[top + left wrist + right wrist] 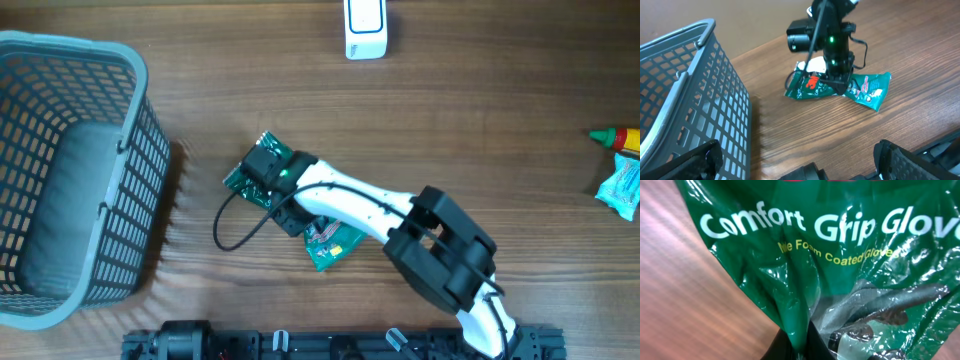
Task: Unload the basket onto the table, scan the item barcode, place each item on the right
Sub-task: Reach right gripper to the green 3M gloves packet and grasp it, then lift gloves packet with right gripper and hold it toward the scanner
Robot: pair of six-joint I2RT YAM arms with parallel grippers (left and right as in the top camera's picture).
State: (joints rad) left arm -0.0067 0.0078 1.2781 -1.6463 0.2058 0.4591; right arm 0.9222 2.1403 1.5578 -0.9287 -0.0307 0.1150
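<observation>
The right end effector is clamped on a green glove packet at the middle of the wooden counter, its two fingers drawn together on a pinch of the shiny film. The packet lies directly beneath the end effector and spreads out from it on both sides, with most of it resting flat on the counter. The right wrist camera, close above the pinch, shows the wrapper bunched into creases where it runs into the fingers, and white lettering on it reading "Comfort Grip" with the last word cut off at the frame's edge. No barcode can be made out on the side facing up.

The left end effector hangs with its fingers spread wide apart and nothing between them, the packet ahead of it and apart from it. A grey plastic basket stands well off to the left of the right end effector, just beside the left one. A white scanner sits ahead of the right end effector, near the far edge of the counter. Far to its right lie a yellow bottle with a red and green cap and, just beside that, a blue packet.
</observation>
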